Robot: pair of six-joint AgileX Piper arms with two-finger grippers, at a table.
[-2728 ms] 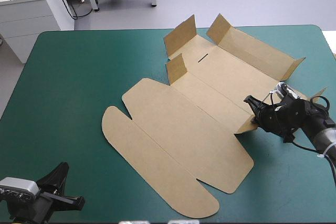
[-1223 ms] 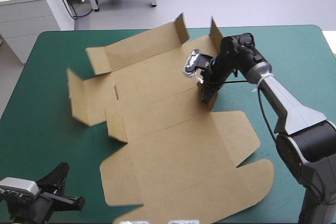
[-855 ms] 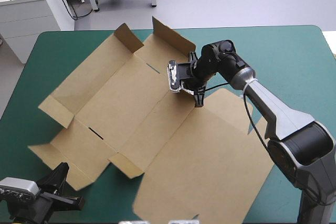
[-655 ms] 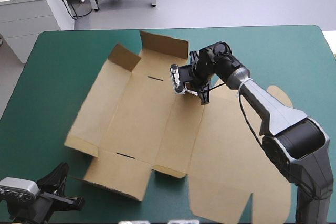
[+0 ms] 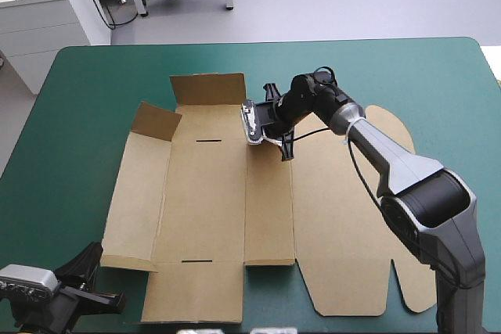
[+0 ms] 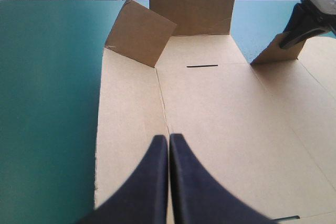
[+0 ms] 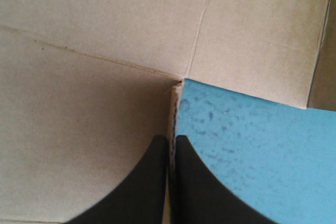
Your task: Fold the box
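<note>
**Right gripper clamped on a flap at the box's far edge; left gripper idle**

Right gripper: the black fingers are all but together, with the edge of a small raised flap pinched between them. This grip sits at the far edge of the box, near the middle of the table. The arm reaches in from the right, over the sheet.

Left gripper: the fingers are pressed together with nothing between them. It sits at the near left corner of the table, off the board's near left corner and pointing along the board toward the far side.

Box: a brown sheet lying mostly flat on the teal-green cover, from the table's centre to its near edge. The far wall and a far left flap stand raised. Two thin slots are cut in the middle panel, one far and one near. The wide lid panel, with rounded tabs, lies flat on the right.
</note>
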